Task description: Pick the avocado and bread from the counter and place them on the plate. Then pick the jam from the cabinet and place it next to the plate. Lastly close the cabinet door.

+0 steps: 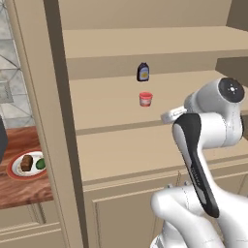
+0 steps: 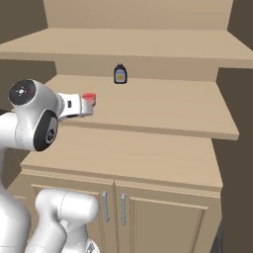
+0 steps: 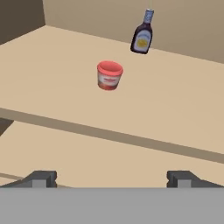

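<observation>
Jam (image 2: 89,99) half behind white hand (image 2: 74,106)

I'm driving in a rendered kitchen: a tall beige cabinet (image 1: 121,145) with open shelves holding a red jam jar (image 1: 145,99) and a dark sauce bottle (image 1: 143,71), beside a wood-grain counter (image 1: 24,189) and grey tiled wall (image 1: 12,72).
</observation>
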Robot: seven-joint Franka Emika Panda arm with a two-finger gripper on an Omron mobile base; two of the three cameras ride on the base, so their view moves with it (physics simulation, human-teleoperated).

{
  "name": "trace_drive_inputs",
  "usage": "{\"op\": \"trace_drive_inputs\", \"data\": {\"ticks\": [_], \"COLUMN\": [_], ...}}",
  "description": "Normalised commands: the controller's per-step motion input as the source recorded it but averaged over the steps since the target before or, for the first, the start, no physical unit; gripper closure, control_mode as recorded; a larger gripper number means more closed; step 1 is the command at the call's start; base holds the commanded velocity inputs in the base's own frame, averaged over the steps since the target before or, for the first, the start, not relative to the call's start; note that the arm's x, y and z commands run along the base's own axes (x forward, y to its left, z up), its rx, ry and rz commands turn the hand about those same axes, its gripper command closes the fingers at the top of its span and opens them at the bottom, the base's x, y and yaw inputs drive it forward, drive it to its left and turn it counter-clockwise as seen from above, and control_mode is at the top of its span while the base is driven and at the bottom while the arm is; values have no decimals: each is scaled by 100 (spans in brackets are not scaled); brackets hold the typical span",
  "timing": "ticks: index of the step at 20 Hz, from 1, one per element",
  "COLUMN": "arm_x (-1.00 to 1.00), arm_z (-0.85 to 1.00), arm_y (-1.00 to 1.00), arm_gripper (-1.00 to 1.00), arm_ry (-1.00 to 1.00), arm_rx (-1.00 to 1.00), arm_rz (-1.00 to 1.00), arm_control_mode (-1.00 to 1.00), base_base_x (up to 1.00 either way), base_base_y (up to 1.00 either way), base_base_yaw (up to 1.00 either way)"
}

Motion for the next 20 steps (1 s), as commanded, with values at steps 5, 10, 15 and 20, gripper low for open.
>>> {"op": "trace_drive_inputs", "data": {"ticks": [5,10,15,20], "arm_x": [22,30,35,21], "arm_z": [1,0,0,0], "arm_y": [5,0,0,4], "arm_gripper": [-100,-100,-100,-100], "arm_ry": [0,0,0,0], "arm_rx": [2,1,1,1], "arm_rz": [2,0,0,0], "arm_control_mode": [-100,-100,-100,-100], "base_base_x": [0,0,0,0], "base_base_y": [0,0,0,0], "base_base_yaw": [0,0,0,0]}}
